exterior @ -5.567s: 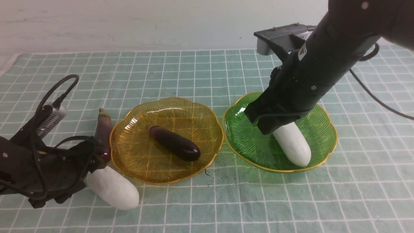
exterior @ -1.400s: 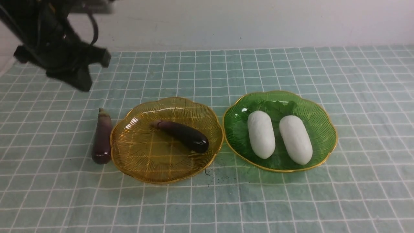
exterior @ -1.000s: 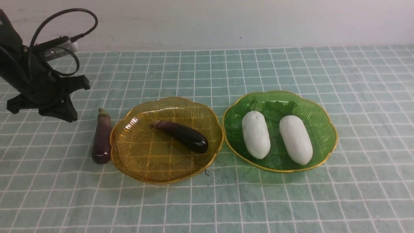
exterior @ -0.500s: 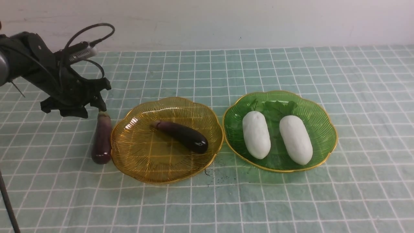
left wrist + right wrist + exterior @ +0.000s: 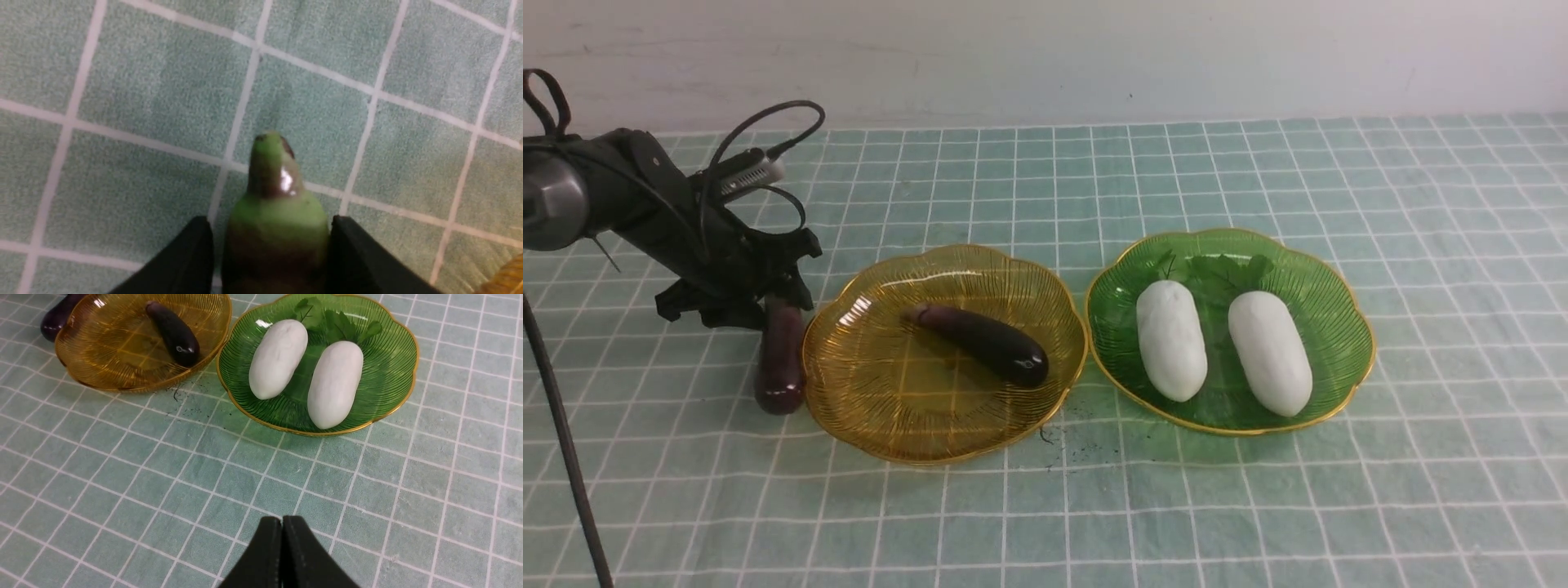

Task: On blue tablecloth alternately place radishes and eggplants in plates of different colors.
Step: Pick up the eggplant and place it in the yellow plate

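Item 1: right gripper (image 5: 282,547), nearest you. Its fingers are pressed together with nothing between them, above a bare stretch of the blue tablecloth (image 5: 1258,506) covering the worktop.

Item 2: amber plate (image 5: 874,400), to your left of centre. It holds one eggplant (image 5: 984,343) lying slantwise, stem toward the far left.

Item 3: green plate (image 5: 1327,310), just right of the amber plate, rims touching. It holds the left radish (image 5: 1171,340) and the right radish (image 5: 1270,353) side by side, their green leaves (image 5: 1225,269) at the far ends.

Item 4: second eggplant (image 5: 781,367). It lies on the cloth just beside the amber plate's left rim, stem end away from you.

Item 5: left gripper (image 5: 271,249), set over that stem end. One of its fingers (image 5: 184,261) sits close on either side; you cannot tell whether they squeeze it.

Item 6: pale wall (image 5: 1045,57), beyond the cloth's far edge.
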